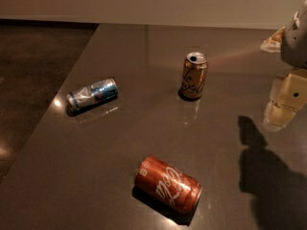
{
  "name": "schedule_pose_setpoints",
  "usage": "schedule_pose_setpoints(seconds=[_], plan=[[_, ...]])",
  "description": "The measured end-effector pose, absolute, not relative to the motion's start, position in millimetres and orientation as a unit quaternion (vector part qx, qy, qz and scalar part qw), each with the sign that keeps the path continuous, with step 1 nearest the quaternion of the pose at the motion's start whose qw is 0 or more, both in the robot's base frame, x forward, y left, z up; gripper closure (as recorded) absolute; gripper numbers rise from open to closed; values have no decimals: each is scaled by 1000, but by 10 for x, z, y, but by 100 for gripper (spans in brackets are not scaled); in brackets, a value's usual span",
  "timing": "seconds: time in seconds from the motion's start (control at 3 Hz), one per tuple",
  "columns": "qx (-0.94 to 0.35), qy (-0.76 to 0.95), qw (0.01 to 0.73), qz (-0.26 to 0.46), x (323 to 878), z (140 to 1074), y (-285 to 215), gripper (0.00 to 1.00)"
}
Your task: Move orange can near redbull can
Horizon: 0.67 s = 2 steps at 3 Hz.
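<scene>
orange can: golden-orange metal soda can [194, 75] w/ dark script lettering & silver top; I see it upright, back-centre of the tabletop; the opening in its top faces up
redbull can: slim blue-and-silver can [92, 94], body dented; lying on its side at the left, near the table's left edge; well apart from the orange can
third can: larger red-orange can w/ white script [168, 184]; on its side, front-centre; apart from both others
gripper: pale boxy end of the arm [283, 104]; hangs over the table's right side, at the frame edge; to the right of the orange can, well apart from it & from the other 2 cans; apart or together, I can't tell from here
table: dark grey glossy slab [120, 143]; faint reflections beside the cans; gripper's shadow [266, 171] falls front-right
surrounds: dark floor [33, 80] to the left; pale wall [144, 4] behind
</scene>
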<state>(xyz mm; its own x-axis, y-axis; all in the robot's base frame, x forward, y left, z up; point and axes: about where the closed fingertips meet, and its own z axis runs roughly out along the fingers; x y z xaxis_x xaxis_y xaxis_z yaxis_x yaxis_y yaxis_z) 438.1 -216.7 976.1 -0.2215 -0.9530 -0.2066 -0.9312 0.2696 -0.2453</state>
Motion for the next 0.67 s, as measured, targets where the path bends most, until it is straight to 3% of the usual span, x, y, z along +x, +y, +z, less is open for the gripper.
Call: schedule_pose_setpoints(seconds=[0.67], plan=[[-590,787,177,-29,4503,9753,-2159,0]])
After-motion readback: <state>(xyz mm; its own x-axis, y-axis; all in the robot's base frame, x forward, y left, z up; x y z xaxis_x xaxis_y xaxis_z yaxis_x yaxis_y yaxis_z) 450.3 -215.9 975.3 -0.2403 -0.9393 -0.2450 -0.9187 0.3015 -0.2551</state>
